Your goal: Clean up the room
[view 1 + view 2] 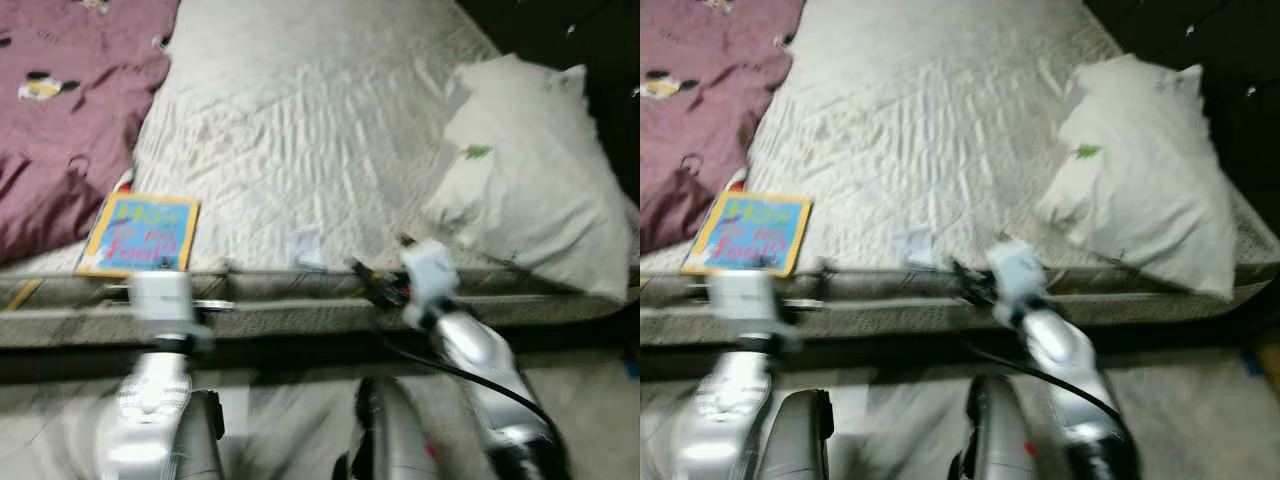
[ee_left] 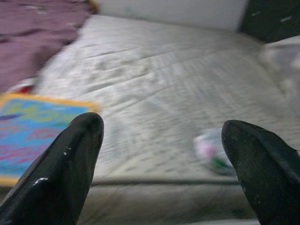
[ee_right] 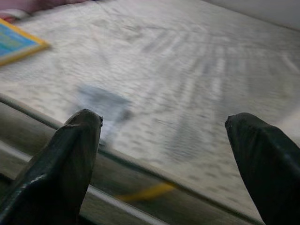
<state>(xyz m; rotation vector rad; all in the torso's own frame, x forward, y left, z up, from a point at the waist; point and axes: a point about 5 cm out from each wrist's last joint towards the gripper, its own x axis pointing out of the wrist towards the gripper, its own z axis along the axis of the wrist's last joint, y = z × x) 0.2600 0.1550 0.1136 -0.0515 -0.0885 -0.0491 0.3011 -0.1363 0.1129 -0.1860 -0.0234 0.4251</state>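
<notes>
Left eye view: yellow-bordered blue book (image 1: 138, 236) on bed (image 1: 300, 130); both pincers apart.

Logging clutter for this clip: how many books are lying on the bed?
1. A yellow-bordered blue picture book lies flat near the mattress's front edge on the robot's left, beside the maroon patterned blanket. The blanket could hide others.

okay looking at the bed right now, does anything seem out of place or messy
Yes. A colourful book lies at the mattress edge near the bunched maroon blanket, a small scrap of wrapper sits loose near the front edge, and the pillow is slumped askew at the right side. Both claws hover open before the bed.
</notes>
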